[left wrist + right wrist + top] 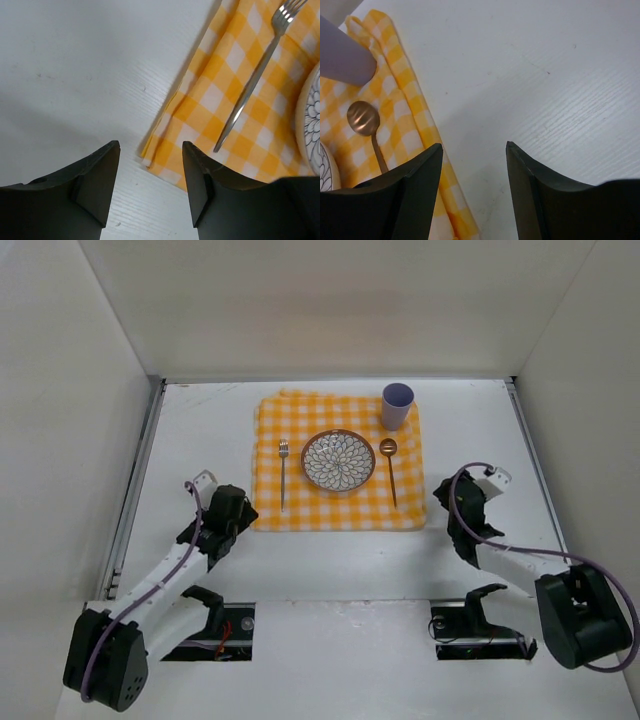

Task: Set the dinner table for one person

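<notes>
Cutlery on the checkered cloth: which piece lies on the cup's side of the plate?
The copper-coloured spoon, right of the plate and just in front of the lilac cup; the silver fork lies left of the plate.

flat matte-white worktop (200,430) lies open both sides of the yellow-and-white checkered cloth (300,510); a lilac cup (397,405) blocks its far-right corner.

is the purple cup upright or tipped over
Upright: the cup stands on the checkered cloth with its open rim facing up.
</notes>
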You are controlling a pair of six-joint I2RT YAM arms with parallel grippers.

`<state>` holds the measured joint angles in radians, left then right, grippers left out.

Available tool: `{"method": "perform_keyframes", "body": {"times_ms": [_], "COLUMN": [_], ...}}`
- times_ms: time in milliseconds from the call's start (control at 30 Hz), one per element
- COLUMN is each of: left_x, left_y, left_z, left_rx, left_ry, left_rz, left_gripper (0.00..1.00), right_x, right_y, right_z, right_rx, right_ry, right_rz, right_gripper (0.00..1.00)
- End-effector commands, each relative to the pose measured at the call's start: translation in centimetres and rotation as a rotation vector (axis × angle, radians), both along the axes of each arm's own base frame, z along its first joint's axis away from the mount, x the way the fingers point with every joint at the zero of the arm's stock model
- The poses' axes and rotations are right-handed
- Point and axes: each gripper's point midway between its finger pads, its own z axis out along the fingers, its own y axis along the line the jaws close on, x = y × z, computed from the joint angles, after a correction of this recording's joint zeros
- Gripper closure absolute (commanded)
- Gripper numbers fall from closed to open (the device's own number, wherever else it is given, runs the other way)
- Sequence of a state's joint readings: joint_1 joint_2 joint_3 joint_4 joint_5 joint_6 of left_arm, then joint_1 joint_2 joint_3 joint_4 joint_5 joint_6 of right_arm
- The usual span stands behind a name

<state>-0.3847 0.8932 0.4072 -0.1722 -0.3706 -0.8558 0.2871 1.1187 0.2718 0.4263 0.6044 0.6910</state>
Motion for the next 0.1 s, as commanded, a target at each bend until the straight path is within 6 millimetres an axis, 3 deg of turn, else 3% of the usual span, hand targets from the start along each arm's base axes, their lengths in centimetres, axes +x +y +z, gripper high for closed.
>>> {"method": "perform_keyframes", "body": {"times_ms": [0, 67], "left_x": [-0.48, 0.06], "left_y": [-0.11, -0.07], "left_z": [-0.11, 0.32], "left_rx": [0.007, 0.026], "left_ry": [0.067, 0.058], "left_rz": [-0.021, -0.037], "left_gripper": [0.50, 0.47], "right_x": [1.68, 1.69], "right_y": [0.27, 0.00], "right_z": [2.61, 2.46], "right_rx": [0.021, 0.030], "right_ry": [-0.076, -0.073], "right_rz": [0.005, -0.001], "right_gripper": [0.40, 0.33]}}
